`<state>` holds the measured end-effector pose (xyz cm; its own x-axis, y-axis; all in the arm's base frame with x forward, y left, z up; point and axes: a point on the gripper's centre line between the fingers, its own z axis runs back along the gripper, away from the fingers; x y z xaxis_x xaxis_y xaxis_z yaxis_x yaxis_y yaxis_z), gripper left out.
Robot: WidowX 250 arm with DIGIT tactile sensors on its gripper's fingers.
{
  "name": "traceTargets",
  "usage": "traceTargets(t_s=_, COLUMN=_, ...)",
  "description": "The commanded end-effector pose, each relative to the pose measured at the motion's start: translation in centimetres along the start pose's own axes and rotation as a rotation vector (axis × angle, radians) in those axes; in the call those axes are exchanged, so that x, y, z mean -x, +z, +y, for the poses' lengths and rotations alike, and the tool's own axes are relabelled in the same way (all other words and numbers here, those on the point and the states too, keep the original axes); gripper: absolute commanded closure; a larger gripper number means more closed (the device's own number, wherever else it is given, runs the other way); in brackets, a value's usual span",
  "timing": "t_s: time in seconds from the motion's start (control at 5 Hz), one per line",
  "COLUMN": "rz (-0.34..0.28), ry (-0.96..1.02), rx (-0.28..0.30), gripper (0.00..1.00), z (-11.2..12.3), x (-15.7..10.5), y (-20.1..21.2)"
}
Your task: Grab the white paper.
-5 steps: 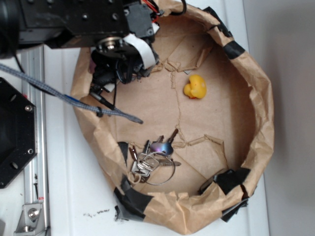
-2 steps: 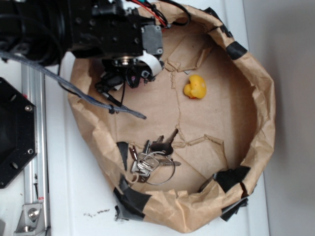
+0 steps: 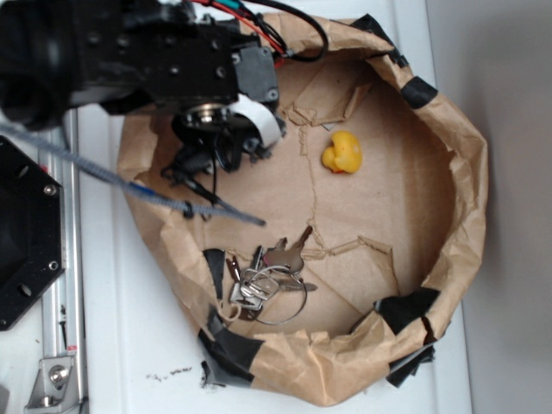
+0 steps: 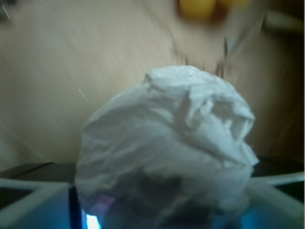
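step: grasp, gripper [image 3: 216,142] at white paper [image 4: 167,148] | fingers [image 4: 33,198] flank wad; pinch state: cannot tell | next: confirm squeeze, lift clear of kraft-paper bowl [image 3: 448,216]

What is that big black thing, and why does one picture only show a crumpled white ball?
The black thing is a robot arm, seen from above. It reaches into a bin made of brown paper. On the bin's floor lie a yellow rubber duck and a bunch of keys. The other picture comes from a small camera on the arm's wrist, right by its gripper. That is why the white paper looks so huge: it sits right in front of that camera, between the gripper's fingers. The picture is too blurry to tell whether they squeeze it. From above, the arm hides the paper.
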<state>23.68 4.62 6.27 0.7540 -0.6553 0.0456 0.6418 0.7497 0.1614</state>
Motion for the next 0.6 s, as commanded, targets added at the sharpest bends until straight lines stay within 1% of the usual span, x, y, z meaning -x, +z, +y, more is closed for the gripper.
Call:
traceTargets(t_s=0.0, rz=-0.273, ry=0.056, rx=-0.009, gripper=1.00, z=-0.7, x=-8.1, y=9.2)
traceTargets(t_s=0.2, rz=-0.326, ry=0.163, rx=0.040, gripper=1.00, z=-0.4, x=-9.1, y=10.3)
traceTargets(t_s=0.4, rz=-0.301, ry=0.282, rx=0.101, gripper=1.00, z=0.1, x=-9.2, y=9.8)
